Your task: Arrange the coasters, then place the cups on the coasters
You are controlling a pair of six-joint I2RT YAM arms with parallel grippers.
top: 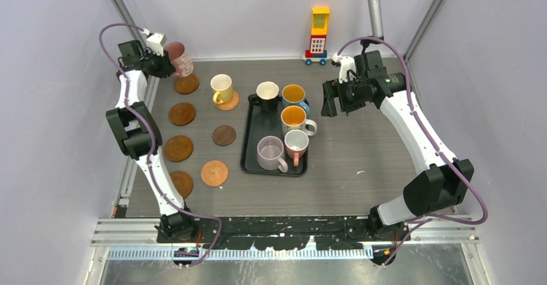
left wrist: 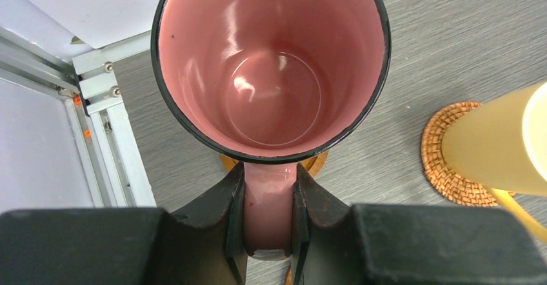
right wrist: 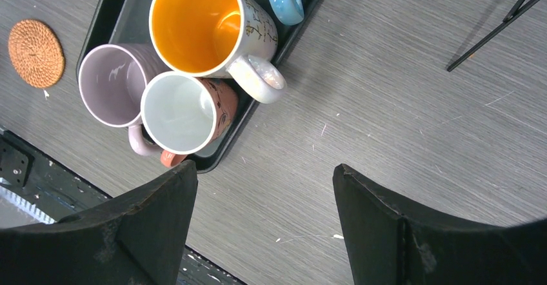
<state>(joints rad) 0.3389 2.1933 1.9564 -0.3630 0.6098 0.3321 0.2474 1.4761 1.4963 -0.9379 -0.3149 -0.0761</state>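
Left gripper (left wrist: 269, 183) pinches pink mug (left wrist: 271, 66) handle; coaster (left wrist: 315, 164) beneath mostly hidden.

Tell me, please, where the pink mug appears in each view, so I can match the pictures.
Top external: pink mug at the far left corner.
Left wrist: centre, looking into its mouth, handle clamped in the left gripper.
Right wrist: not in it.
Shared landmark: the pale yellow mug on its woven coaster, to the pink mug's right in both.

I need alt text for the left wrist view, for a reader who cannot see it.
The left gripper is shut on the handle of an empty pink mug, seen from above. A pale yellow mug stands on a woven coaster nearby.
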